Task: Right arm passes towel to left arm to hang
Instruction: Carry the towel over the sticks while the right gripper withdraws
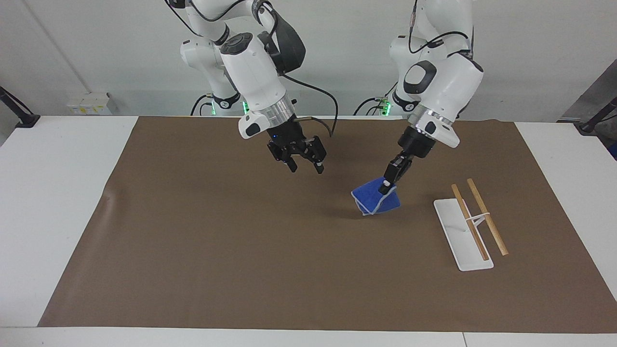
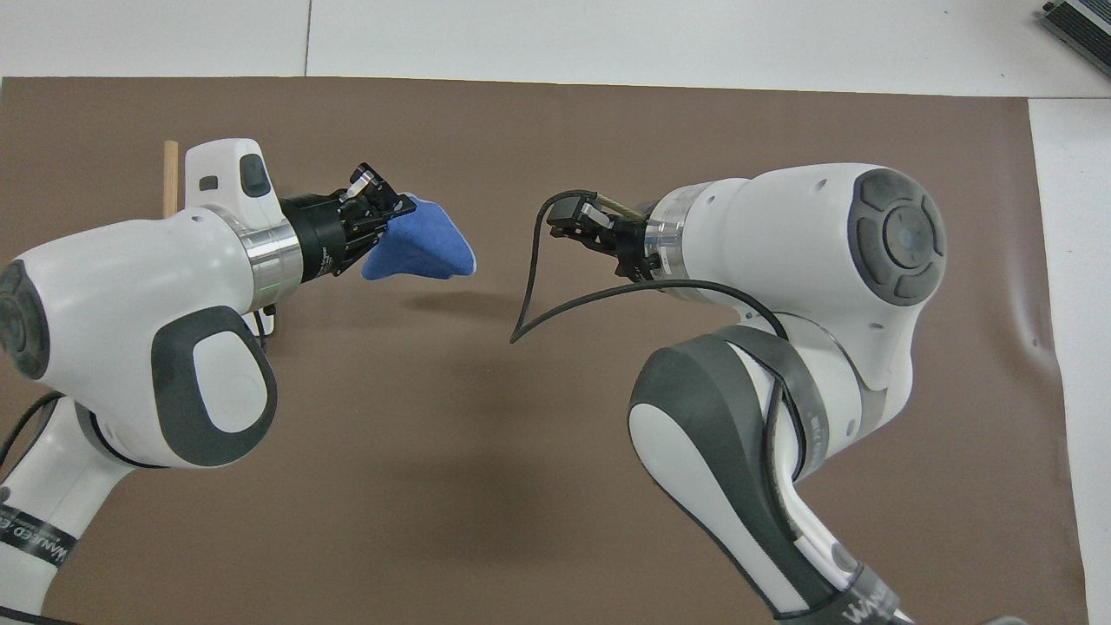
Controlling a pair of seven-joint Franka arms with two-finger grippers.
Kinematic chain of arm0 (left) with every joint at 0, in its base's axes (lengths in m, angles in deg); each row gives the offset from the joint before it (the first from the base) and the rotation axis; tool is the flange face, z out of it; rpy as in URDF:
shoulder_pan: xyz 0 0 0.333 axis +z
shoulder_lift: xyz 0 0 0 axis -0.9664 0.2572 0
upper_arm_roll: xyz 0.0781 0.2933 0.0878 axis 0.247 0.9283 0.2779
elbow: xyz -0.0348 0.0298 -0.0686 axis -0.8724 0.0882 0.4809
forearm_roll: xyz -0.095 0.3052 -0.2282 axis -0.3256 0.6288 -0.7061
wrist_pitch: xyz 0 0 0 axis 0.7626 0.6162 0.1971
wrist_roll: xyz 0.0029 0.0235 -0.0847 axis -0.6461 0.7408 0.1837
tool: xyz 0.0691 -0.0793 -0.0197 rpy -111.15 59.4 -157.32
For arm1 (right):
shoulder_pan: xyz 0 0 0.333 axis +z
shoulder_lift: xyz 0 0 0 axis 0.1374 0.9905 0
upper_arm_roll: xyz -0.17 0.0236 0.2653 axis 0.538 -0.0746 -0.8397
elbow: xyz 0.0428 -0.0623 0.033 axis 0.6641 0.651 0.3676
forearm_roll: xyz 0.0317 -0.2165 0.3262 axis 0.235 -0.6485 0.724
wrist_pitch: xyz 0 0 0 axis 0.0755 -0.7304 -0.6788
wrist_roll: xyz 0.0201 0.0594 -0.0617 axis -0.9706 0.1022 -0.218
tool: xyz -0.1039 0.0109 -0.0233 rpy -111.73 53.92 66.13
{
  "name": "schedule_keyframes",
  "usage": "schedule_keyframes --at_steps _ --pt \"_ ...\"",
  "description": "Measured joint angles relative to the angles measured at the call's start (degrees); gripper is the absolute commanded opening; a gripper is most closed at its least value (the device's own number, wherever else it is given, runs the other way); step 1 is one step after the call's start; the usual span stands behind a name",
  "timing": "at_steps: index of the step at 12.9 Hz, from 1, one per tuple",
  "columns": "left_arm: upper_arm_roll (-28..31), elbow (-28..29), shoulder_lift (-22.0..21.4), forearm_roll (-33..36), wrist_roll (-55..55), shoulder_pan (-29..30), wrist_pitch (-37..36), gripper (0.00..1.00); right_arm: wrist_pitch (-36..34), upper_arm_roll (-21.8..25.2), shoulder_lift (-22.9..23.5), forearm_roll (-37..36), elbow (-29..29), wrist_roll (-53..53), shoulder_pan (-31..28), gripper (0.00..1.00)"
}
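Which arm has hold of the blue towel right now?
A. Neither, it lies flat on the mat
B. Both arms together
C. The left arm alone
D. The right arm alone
C: the left gripper is shut on the towel, which hangs from it over the brown mat, while the right gripper stands open and empty, apart from the cloth.

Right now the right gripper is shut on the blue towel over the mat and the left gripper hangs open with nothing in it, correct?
No, the arms are swapped. In the facing view the left gripper is shut on the towel over the mat, and the right gripper hangs open with nothing in it.
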State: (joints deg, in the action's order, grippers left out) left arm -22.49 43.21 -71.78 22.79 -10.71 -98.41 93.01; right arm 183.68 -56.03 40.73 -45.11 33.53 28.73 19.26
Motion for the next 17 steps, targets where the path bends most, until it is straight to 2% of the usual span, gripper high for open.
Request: schedule_keyframes --at_steps 5,10,13,17 --pt "0.1 2.7 0.7 0.0 -8.1 8.3 0.0 0.00 -9.7 0.1 -4.2 -1.9 -0.4 -13.1 -5.8 1.00" --pt "0.1 3.5 1.4 0.0 -16.1 17.0 0.4 0.00 -12.1 0.3 -5.2 -2.0 -0.4 -16.2 -8.4 1.00" --pt "0.1 3.0 1.7 0.0 -17.2 20.1 3.4 0.00 -12.9 0.3 -5.3 -2.0 -0.4 -16.3 -10.2 1.00" --pt "0.2 0.6 3.0 0.0 -17.4 22.7 3.9 0.00 -13.1 0.3 -5.3 -2.0 -0.4 -16.9 -12.2 1.00"
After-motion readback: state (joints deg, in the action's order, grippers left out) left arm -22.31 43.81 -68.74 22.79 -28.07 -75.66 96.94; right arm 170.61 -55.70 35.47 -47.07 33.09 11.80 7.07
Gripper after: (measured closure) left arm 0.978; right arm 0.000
